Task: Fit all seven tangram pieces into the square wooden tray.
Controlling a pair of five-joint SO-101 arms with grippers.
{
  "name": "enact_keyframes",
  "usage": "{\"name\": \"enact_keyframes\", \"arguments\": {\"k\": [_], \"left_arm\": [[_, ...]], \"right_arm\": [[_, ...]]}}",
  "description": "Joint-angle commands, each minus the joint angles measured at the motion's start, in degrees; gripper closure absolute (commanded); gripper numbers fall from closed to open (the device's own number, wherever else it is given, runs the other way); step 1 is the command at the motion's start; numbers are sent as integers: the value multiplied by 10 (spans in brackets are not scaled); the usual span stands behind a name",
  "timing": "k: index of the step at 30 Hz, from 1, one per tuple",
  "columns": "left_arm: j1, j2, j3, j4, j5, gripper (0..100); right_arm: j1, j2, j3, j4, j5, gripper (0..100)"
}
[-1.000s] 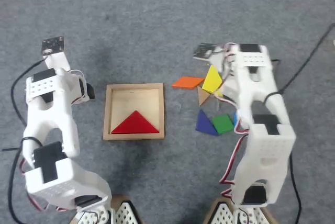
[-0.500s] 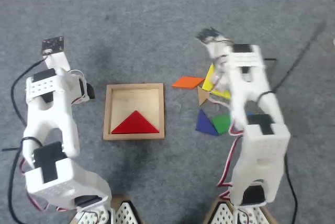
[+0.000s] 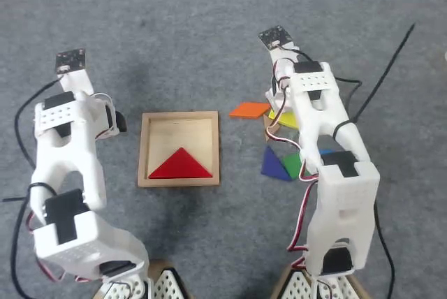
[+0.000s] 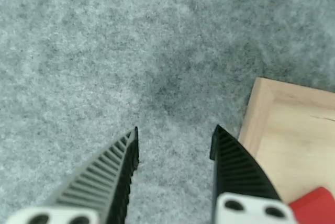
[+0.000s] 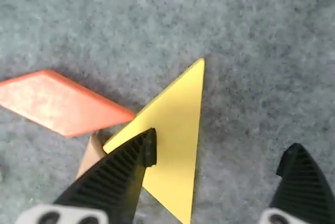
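The square wooden tray [image 3: 145,149] lies on the grey felt with a red triangle [image 3: 180,165] in its near half. To its right lie an orange parallelogram [image 3: 250,110], a blue triangle [image 3: 274,164], a green piece [image 3: 292,165] and a yellow triangle [image 5: 170,135], which the right arm partly hides in the high view. My right gripper [image 5: 220,153] is open just above the yellow triangle, with one finger [image 5: 125,166] over the triangle and the other beyond its edge. My left gripper [image 4: 175,143] is open over bare felt beside the tray's corner [image 4: 261,109].
A tan piece [image 5: 90,153] peeks out under the yellow triangle and the orange parallelogram [image 5: 60,108]. A black cable [image 3: 387,68] runs off to the right behind the right arm. The felt mat ends at a pale wall at the back.
The right arm has swung left and forward over the loose pieces, now covering most of the yellow triangle in the high view. The left arm and tray have not moved.
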Motion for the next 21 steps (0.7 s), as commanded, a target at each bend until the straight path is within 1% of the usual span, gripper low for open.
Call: {"name": "enact_keyframes", "arguments": {"k": [1,4,7,12,17,21], "left_arm": [[-3,-31,-13,-8,4,780],[-3,-31,-13,-8,4,780],[-3,-31,-13,-6,4,780],[-3,-31,-13,-5,4,780],[-3,-31,-12,-8,4,780],[-3,-31,-12,-8,4,780]], "right_arm": [[-21,1,-13,-8,-6,637],[-24,-3,-15,15,-8,637],[-29,-4,-20,32,-33,637],[-39,-4,-29,49,-44,637],[-41,-33,-38,68,-100,637],[-50,-65,-6,64,-120,637]]}}
